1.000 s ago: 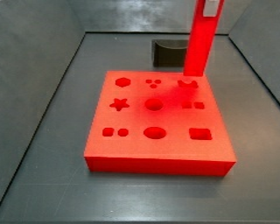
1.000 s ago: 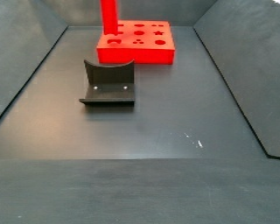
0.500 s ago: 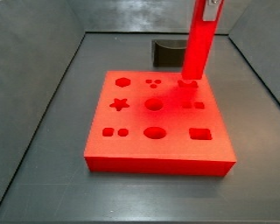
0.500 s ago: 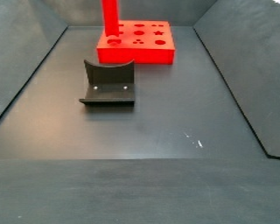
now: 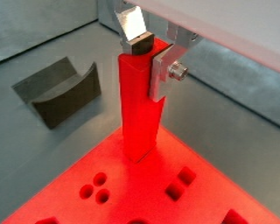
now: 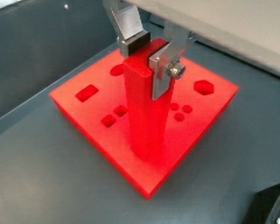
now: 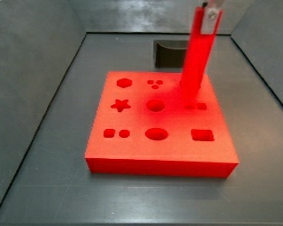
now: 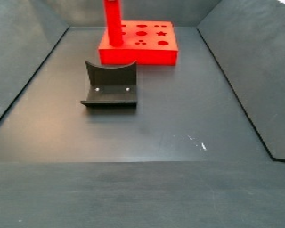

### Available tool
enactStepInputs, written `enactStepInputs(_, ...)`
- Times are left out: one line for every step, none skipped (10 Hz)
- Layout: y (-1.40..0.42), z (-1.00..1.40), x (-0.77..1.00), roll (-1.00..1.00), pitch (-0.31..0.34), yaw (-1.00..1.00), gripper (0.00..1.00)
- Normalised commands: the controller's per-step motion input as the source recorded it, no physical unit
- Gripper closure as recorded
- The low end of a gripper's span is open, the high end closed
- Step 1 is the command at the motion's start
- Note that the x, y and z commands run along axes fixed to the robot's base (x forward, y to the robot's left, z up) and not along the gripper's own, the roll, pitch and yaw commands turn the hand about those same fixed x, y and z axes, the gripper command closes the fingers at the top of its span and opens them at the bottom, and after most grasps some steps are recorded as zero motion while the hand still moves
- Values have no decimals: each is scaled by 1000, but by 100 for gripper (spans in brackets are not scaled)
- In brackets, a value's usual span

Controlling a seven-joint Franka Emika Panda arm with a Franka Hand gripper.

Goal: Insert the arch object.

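My gripper (image 5: 149, 54) is shut on the top of a long red bar (image 5: 140, 109), which also shows in a wrist view (image 6: 146, 114). The bar stands nearly upright, leaning a little, with its lower end on the flat red board (image 7: 156, 150) at a hole near the far right (image 7: 180, 92). How deep it sits I cannot tell. In a side view (image 8: 110, 22) the bar rises from the board (image 8: 151, 55) and the gripper is out of frame. No small dark arch object shows apart from the fixture.
The dark fixture (image 8: 109, 85) (image 7: 170, 51), with a curved top edge, stands on the grey floor apart from the board; it also shows in a wrist view (image 5: 60, 90) and behind the board. The board has several shaped holes. Grey walls ring the floor.
The bar has come down and leans slightly now. Its lower end, seen just above the board a second ago, now meets the board surface.
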Motion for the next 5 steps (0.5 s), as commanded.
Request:
enactStepInputs(0,-103,0,0,-24,0,100)
enactStepInputs(-14,-169,0,0,-31,0,100)
enactStepInputs(-29,-291,6,0,-47,0,100)
enactStepInputs(-49,-37,3,0,-7,0,100)
enactStepInputs(0,-657,0,0,-80,-46,100)
